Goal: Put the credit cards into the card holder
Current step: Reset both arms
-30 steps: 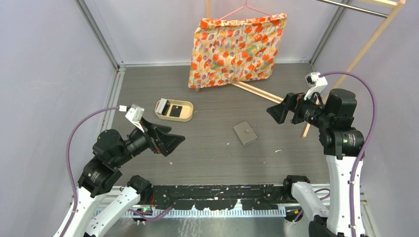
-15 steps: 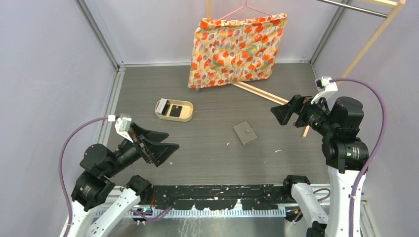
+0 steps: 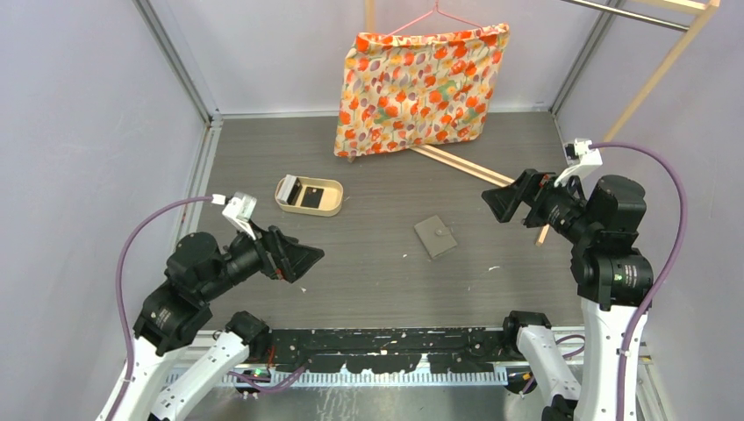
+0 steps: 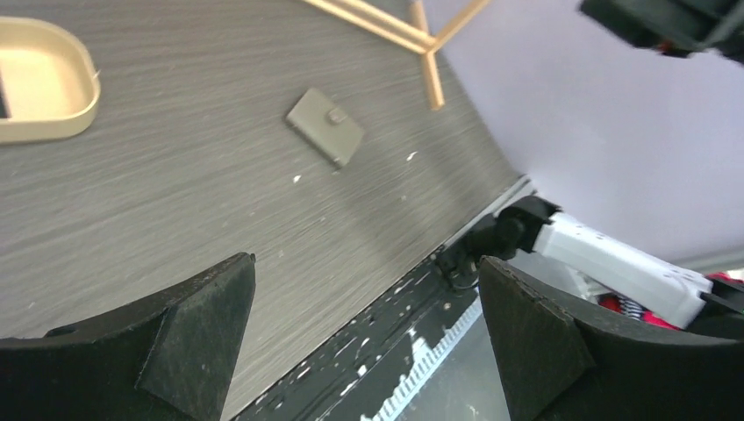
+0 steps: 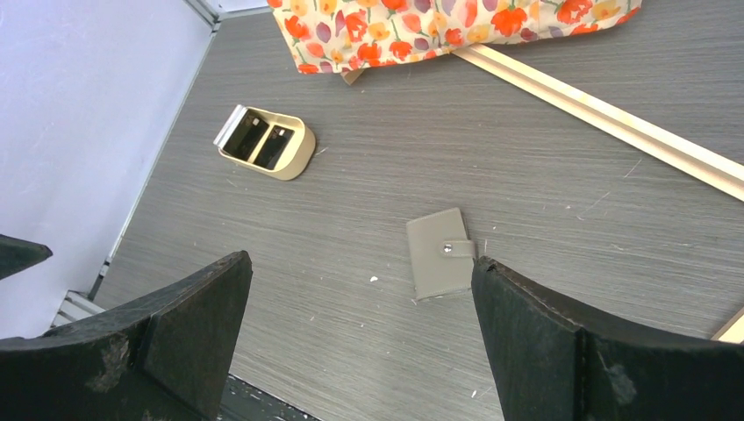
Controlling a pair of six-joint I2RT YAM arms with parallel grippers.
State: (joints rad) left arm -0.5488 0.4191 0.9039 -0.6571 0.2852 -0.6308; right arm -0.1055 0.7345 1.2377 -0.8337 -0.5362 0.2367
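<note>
Open tabletop point(image 3: 377, 267) surrounds the card holder point(image 3: 436, 236); tray point(image 3: 326, 210) and wooden slats point(image 3: 461, 165) lie well apart.

This looks like a robotics lab test cell. Plain pale walls point(image 3: 88, 132) on aluminium posts point(image 3: 176, 61) box in a grey wood-grain table point(image 3: 377, 272). A left arm point(image 3: 189, 281) and right arm point(image 3: 614, 254), trailing purple cables point(image 3: 132, 254), are bolted along its near edge, and a floral cloth point(image 3: 412, 88) hangs as a prop.

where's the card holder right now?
Top view: the card holder lies closed on the table, right of centre, between the tan tray on its left and the open right pincer, touching neither.
</note>
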